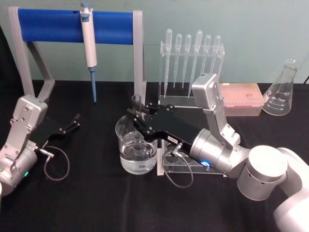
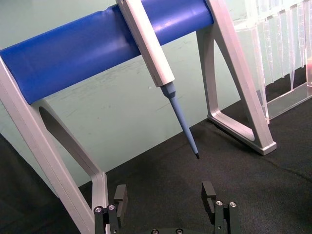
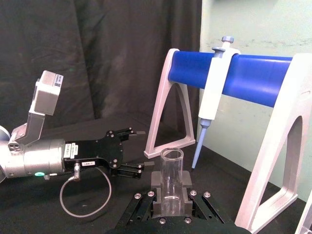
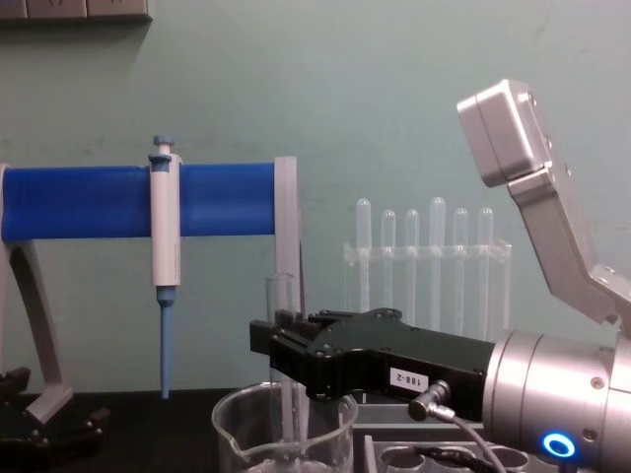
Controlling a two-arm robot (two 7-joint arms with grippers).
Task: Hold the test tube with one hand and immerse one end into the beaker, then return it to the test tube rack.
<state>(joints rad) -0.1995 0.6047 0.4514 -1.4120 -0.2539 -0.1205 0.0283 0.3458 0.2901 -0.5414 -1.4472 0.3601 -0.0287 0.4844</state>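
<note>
Right gripper (image 1: 139,117): clamped on upright test tube (image 4: 281,325); chest view shows its lower end inside beaker (image 4: 237,429).
Left gripper (image 2: 165,197): parked at left, fingers apart.
Hidden: tube's tip.

Surface (image 1: 96,203): black cloth, plain.
Wall (image 4: 394,99): pale green, plain.
Stand (image 1: 75,26): bright blue bar on light grey legs.
Pipettor (image 1: 89,43): white body, blue-grey cap and blue tip.
Test tube (image 3: 171,180): clear glass, colourless.
Beaker (image 1: 136,150): clear glass, colourless liquid inside.
Right claw (image 1: 136,116): black, with a small white label bearing dark print; silver wrist with a glowing blue ring.
Left claw (image 1: 75,121): black, on a silver wrist showing a small green light.
Pipettes (image 1: 193,53): frosted whitish plastic, in a clear rack.
Flask (image 1: 282,89): clear glass with white markings.
Tip box (image 1: 241,99): pinkish top over a clear base.
Cables: grey.
</note>
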